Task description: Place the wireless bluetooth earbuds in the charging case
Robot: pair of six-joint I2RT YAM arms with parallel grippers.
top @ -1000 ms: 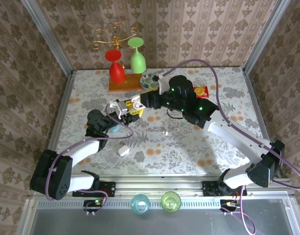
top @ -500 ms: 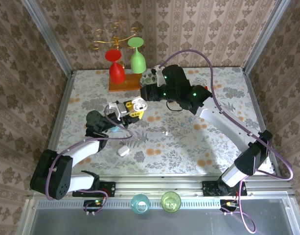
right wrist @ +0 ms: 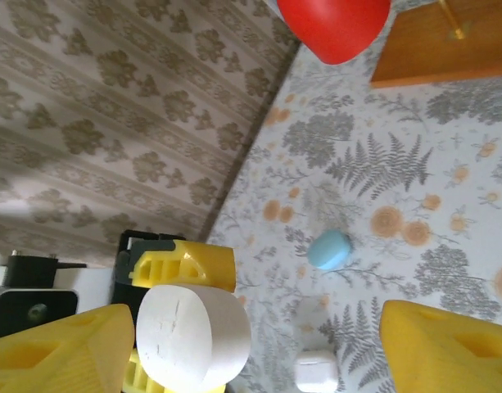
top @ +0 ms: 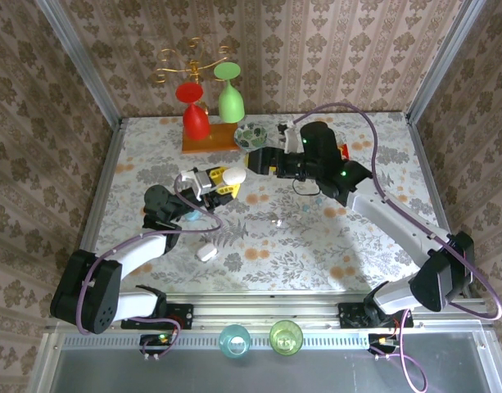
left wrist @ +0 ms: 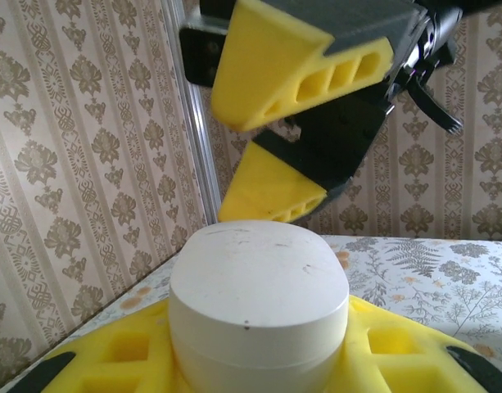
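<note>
I can read no word, number, brand or sign anywhere here. The smooth white pebble-shaped plastic case clamped in my left claw shows only faint scuffs and a dark speck, no lettering that I can make out. The small red and yellow flat thing on the table beyond my right arm is too small for me to tell whether it carries print.

Red glass, green glass at wooden base; patterned plate just beside.
</note>
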